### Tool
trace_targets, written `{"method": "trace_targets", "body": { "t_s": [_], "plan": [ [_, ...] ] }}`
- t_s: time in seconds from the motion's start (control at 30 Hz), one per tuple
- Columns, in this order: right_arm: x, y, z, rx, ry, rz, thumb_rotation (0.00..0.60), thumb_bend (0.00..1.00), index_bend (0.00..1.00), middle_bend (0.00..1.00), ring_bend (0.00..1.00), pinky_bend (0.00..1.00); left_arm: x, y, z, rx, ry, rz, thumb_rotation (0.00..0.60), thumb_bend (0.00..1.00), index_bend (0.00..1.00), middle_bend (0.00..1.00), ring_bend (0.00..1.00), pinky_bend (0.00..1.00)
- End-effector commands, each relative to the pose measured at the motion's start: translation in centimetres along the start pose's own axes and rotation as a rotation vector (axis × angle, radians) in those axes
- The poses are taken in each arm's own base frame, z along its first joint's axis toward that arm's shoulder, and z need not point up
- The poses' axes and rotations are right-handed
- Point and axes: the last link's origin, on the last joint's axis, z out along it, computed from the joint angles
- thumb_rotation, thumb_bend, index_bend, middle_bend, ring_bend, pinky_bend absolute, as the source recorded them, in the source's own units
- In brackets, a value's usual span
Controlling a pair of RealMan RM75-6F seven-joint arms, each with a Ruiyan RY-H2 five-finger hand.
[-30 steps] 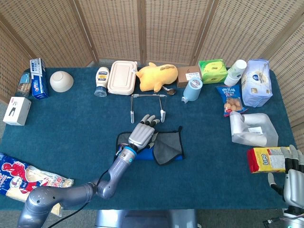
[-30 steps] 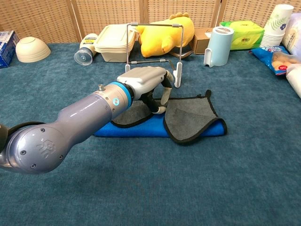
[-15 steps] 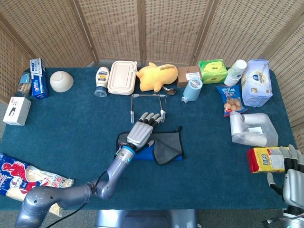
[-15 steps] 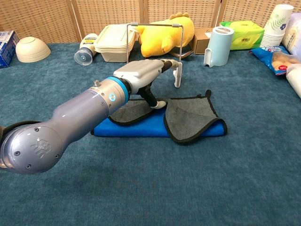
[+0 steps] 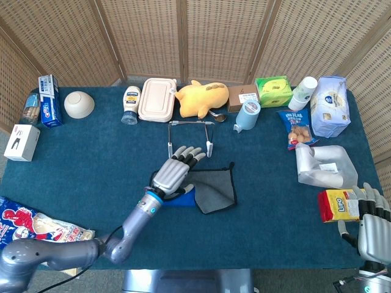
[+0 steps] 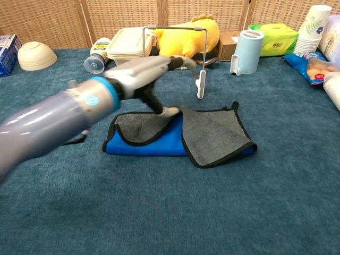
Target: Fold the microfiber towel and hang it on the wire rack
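Observation:
The microfiber towel (image 5: pixel 212 190) (image 6: pixel 213 136) lies partly folded at the table's middle, blue side under two grey flaps with black edging. Behind it the wire rack (image 5: pixel 190 123) (image 6: pixel 201 85) stands upright with nothing on it. My left hand (image 5: pixel 175 173) (image 6: pixel 153 69) hovers over the towel's left half, motion-blurred in the chest view. Its fingers are spread and point toward the rack, and the thumb tip hangs at the grey flap's edge. It holds nothing. My right hand (image 5: pixel 371 222) hovers over the table's near right corner, fingers apart and empty.
Along the back stand a bowl (image 5: pixel 79 104), a mayonnaise bottle (image 5: pixel 131 97), a lunch box (image 5: pixel 156 99), a yellow plush (image 5: pixel 201 97) and a light-blue cup (image 5: pixel 247 115). A yellow box (image 5: pixel 341 205) and a plastic bag (image 5: pixel 325 166) lie near my right hand.
My left hand has lifted off the towel and drawn back to the left with its fingers straightening. The grey flaps have settled flatter and wider. The right hand has barely shifted.

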Motion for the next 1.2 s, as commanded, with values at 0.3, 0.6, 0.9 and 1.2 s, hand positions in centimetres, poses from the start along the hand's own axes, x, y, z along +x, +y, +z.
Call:
{"method": "trace_targets", "body": {
  "t_s": [0.3,0.6,0.9,1.2],
  "plan": [
    [0.2,-0.1,-0.3,-0.006,0.007,-0.003,0.600,0.31,0.10,0.04,0.00,0.00,-0.5,-0.4,0.2,0.016,-0.016,0.037,0.600,0.39,0.11,0.00,0.00,0.00],
    [0.0,-0.5,0.0,0.012,-0.004,-0.002,0.600,0.31,0.10,0.04,0.00,0.00,0.9,-2.0,-2.6,-0.027,-0.014,-0.005,0.600,0.39,0.20,0.03,0.00,0.00],
    [-0.7,-1.7,0.2,0.046,-0.027,-0.001,0.600,0.31,0.10,0.04,0.00,0.00,2.1,-5.6,-9.1,-0.032,-0.064,0.016,0.600,0.36,0.29,0.05,0.00,0.00],
    [-1.2,-2.1,0.2,0.053,-0.041,-0.002,0.600,0.31,0.10,0.04,0.00,0.00,0.7,-7.0,-11.4,-0.011,-0.056,0.084,0.600,0.36,0.33,0.07,0.00,0.00]
  ]
}}
